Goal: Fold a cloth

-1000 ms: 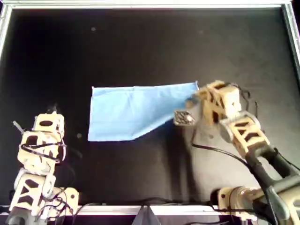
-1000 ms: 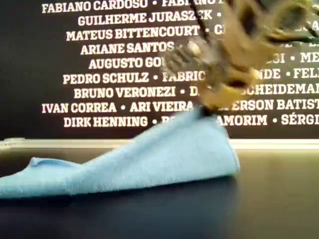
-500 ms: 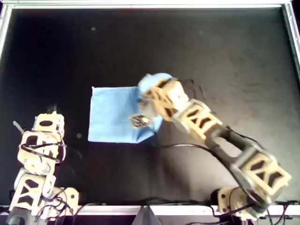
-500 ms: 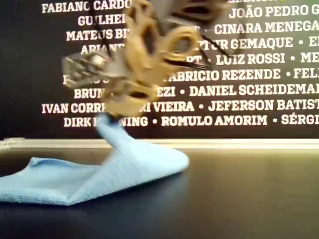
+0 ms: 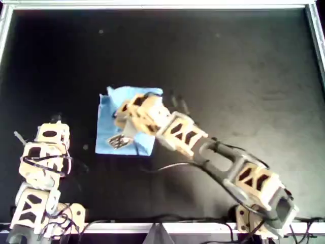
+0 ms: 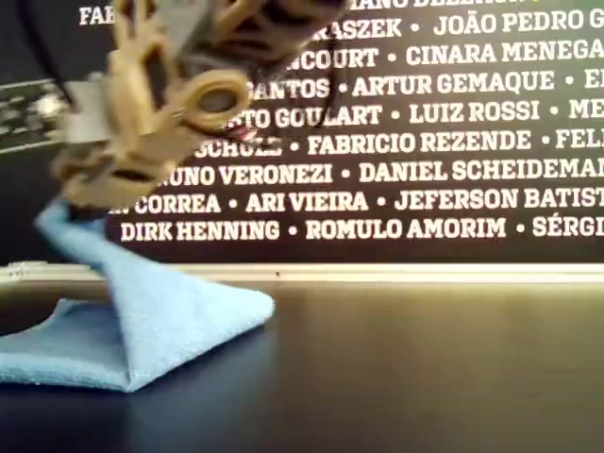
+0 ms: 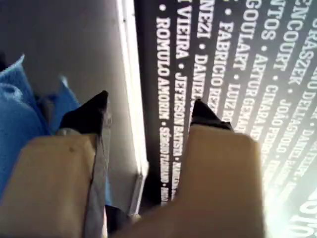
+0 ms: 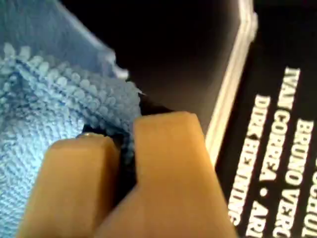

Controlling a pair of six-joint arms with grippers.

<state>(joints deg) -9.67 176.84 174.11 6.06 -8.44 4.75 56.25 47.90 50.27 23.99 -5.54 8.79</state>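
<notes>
The light blue cloth (image 5: 105, 133) lies on the black table, left of centre in the overhead view, doubled over itself. My right gripper (image 5: 116, 104) is shut on one edge of it and holds that edge raised above the cloth's left side in that view. In the exterior view the cloth (image 6: 160, 321) rises as a peak to the right gripper (image 6: 71, 203). The right wrist view shows the right gripper (image 8: 126, 134) pinching a cloth (image 8: 44, 99) fold. My left gripper (image 7: 151, 104) is open and empty, with the cloth (image 7: 20, 114) some way off. The left arm (image 5: 45, 152) rests folded at the overhead view's lower left.
A metal rim (image 5: 162, 5) frames the black table (image 5: 228, 66). A dark wall with white names (image 6: 425, 142) stands behind the table in the exterior view. The right arm (image 5: 218, 157) stretches across the table from the overhead view's lower right.
The right gripper has carried the held cloth edge from the overhead view's right side across to its left, folding the cloth over itself. The left arm has not moved.
</notes>
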